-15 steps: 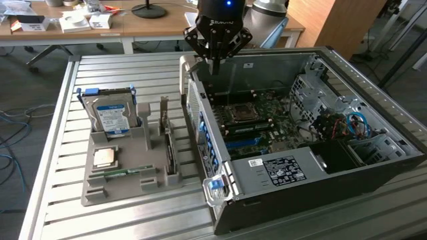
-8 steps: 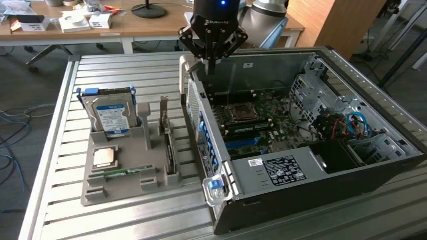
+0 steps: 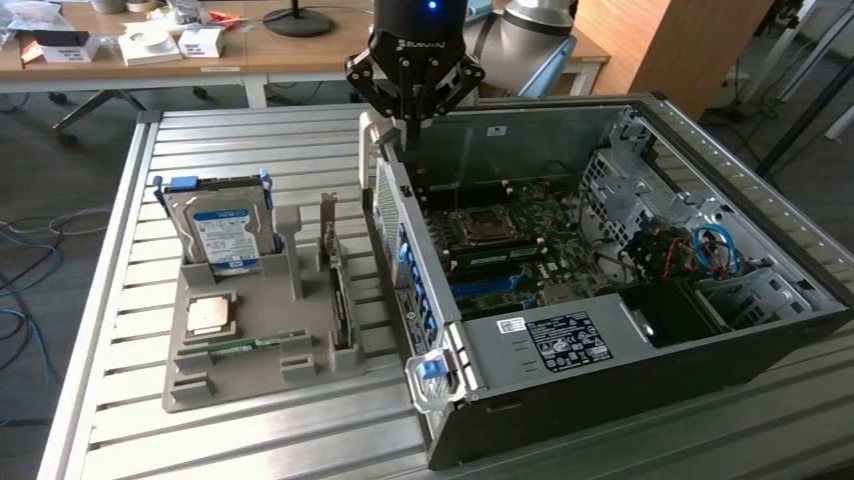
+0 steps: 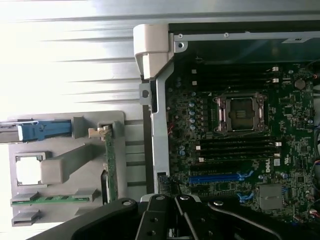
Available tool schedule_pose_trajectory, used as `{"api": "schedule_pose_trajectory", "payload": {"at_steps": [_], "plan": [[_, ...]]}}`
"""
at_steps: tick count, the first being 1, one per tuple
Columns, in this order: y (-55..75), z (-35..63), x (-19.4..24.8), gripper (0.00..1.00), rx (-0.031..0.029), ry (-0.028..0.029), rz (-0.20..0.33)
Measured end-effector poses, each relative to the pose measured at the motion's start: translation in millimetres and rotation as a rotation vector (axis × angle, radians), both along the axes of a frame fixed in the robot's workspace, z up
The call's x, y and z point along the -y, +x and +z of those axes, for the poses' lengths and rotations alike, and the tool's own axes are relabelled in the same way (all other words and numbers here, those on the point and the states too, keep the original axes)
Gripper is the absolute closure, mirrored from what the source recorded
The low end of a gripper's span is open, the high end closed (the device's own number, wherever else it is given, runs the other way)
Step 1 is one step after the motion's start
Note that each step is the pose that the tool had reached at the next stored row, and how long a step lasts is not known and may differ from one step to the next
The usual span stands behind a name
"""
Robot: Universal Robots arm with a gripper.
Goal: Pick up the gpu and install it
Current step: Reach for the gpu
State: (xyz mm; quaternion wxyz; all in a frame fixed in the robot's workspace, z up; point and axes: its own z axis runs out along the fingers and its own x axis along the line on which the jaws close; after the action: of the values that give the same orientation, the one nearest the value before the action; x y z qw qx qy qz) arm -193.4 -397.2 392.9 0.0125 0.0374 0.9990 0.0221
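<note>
The gpu (image 3: 336,290) stands on edge in a slot of the grey holder tray (image 3: 234,385), with its pale bracket at the far end. In the wrist view the gpu (image 4: 110,167) shows as a thin green board edge. My gripper (image 3: 412,118) hangs above the far corner of the open computer case (image 3: 601,340), by the case's wall on the tray side. Its fingers are shut and hold nothing. The gripper (image 4: 175,212) is over the case edge, apart from the gpu. The motherboard (image 4: 240,145) lies exposed with a blue slot (image 4: 215,177).
A hard drive (image 3: 224,235) with a blue label stands upright in the tray, with a processor chip (image 3: 210,315) and a green memory stick (image 3: 247,346) nearer the front. All rest on a slatted metal table (image 3: 227,140). A cluttered desk (image 3: 160,45) stands behind.
</note>
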Motion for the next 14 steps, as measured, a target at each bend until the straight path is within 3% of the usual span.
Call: {"api": "schedule_pose_trajectory", "payload": {"at_steps": [14], "plan": [[-23.5,-0.1,-2.0,0.89,0.0000,-0.0001,0.000]]}}
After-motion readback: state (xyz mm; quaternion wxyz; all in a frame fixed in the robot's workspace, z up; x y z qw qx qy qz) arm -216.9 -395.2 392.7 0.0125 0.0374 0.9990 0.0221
